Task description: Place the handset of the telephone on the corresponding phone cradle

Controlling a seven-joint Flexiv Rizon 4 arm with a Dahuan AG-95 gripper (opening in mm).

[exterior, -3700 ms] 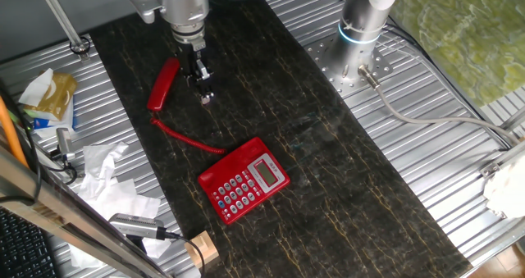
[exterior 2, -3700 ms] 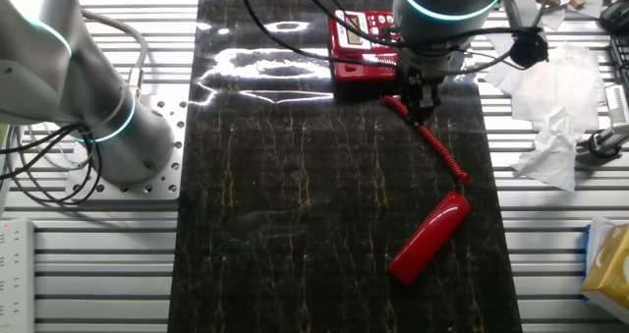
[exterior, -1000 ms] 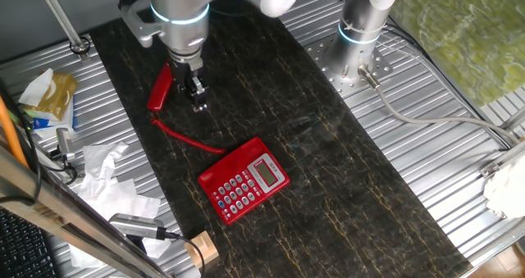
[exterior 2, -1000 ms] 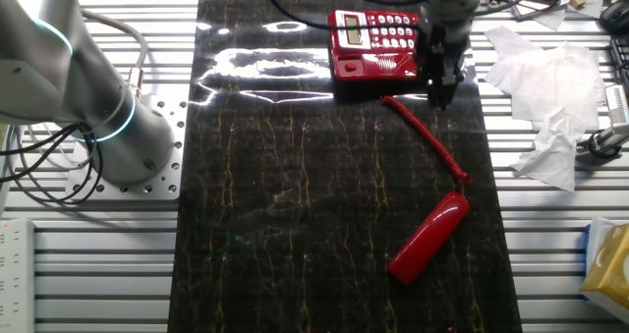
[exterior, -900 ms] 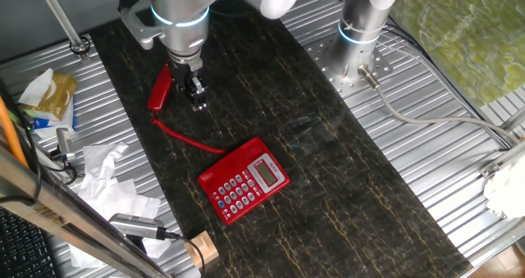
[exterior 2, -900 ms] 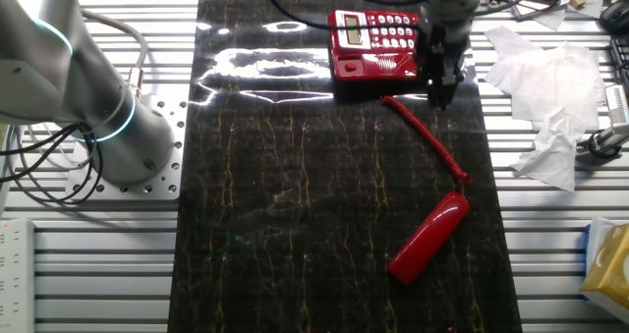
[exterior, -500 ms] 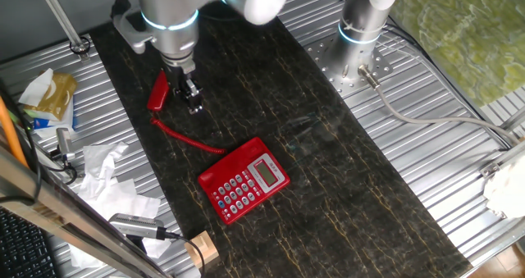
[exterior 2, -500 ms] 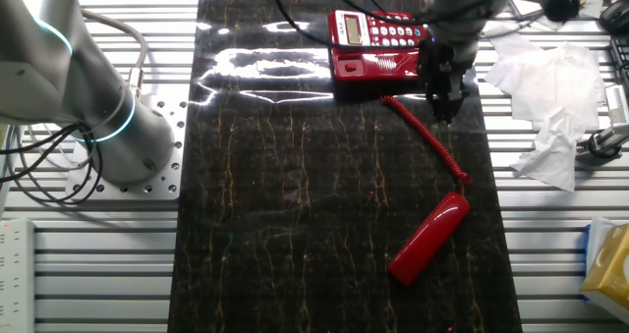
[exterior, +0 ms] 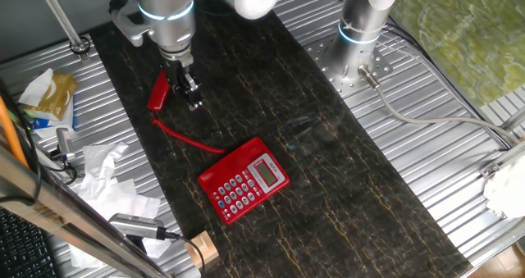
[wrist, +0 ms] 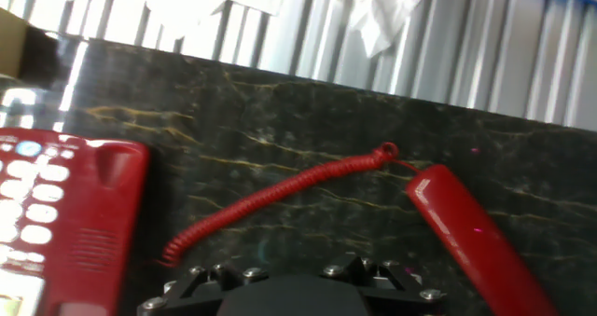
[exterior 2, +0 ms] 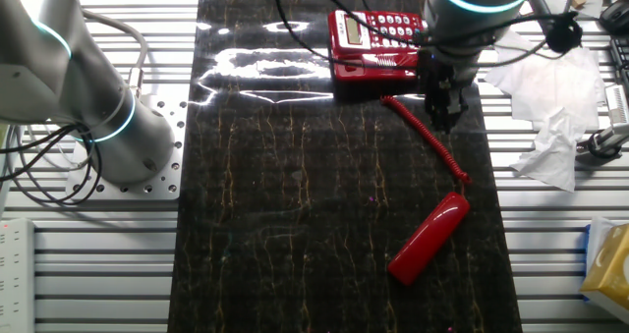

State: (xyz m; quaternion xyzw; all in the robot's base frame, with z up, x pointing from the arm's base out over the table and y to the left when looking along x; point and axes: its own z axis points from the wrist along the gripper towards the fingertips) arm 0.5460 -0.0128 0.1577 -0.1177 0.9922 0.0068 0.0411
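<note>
The red handset (exterior: 158, 93) lies on the dark mat at the far left, apart from the telephone (exterior: 244, 180). It also shows in the other fixed view (exterior 2: 428, 239) and the hand view (wrist: 471, 237). Its red coiled cord (exterior: 187, 137) runs across the mat to the base. The cradle strip (exterior 2: 375, 68) of the base is bare. My gripper (exterior: 191, 96) hangs just right of the handset, above the mat, holding nothing. In the other fixed view the gripper (exterior 2: 444, 107) is over the cord (exterior 2: 425, 137) near the base. Its fingertips merge into one dark shape.
Crumpled white tissues (exterior: 107, 175) and a yellow packet (exterior: 51, 93) lie on the ribbed metal left of the mat. A small wooden block (exterior: 201, 249) sits at the mat's front corner. The arm's base (exterior: 361, 32) stands to the right.
My gripper has shifted a little left toward the handset in one fixed view. The handset, cord and phone base have not moved.
</note>
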